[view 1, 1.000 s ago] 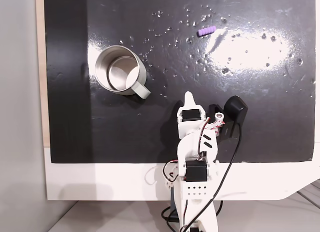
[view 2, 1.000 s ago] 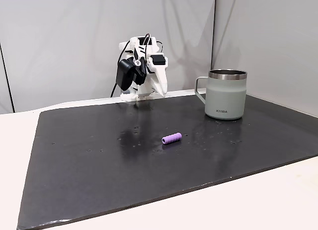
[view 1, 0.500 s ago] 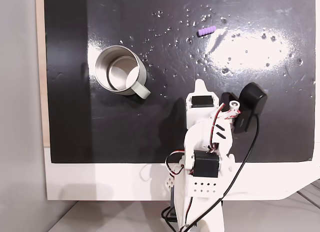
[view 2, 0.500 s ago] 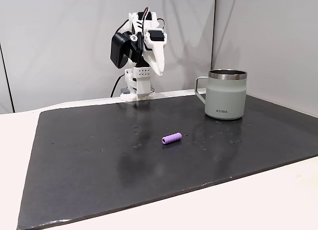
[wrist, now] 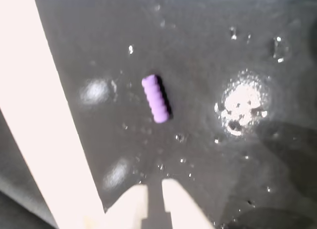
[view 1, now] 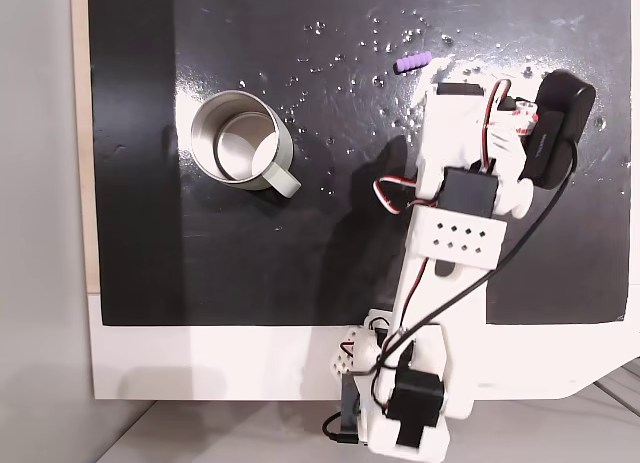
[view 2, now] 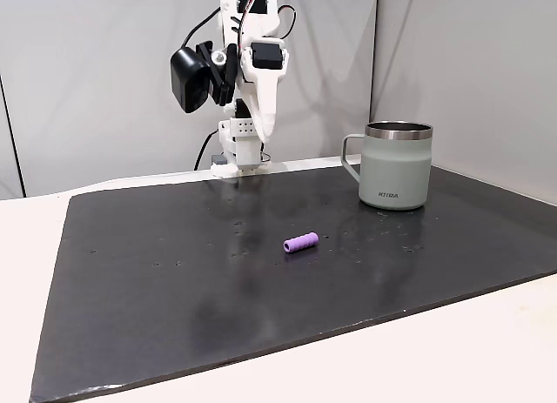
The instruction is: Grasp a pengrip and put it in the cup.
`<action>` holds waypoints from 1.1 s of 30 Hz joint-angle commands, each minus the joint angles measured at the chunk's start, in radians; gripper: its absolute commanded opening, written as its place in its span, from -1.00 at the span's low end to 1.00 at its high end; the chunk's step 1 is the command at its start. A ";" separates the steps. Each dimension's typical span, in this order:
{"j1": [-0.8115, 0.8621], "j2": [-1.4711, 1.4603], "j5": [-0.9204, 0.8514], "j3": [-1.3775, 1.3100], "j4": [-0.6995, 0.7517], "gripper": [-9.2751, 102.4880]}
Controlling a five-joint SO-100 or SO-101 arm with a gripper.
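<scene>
Pengrip [wrist: 156, 98] lies flat on the black mat [view 1: 240, 263], centre of the wrist view, well clear of the gripper [wrist: 154, 195], whose pale fingertips sit at the bottom edge with only a narrow gap between them, holding nothing. In a fixed view the pengrip [view 1: 410, 61] lies near the top edge. Cup [view 1: 240, 138] stands upright at left, well apart, handle toward lower right.
</scene>
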 commanded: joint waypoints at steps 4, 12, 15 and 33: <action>0.002 -0.273 -0.018 -0.321 0.097 -0.84; -0.017 -0.436 -0.018 -0.476 0.183 -0.84; -0.017 -0.491 -0.008 -0.534 0.213 -0.84; -0.021 -0.962 0.002 -1.233 0.557 -0.48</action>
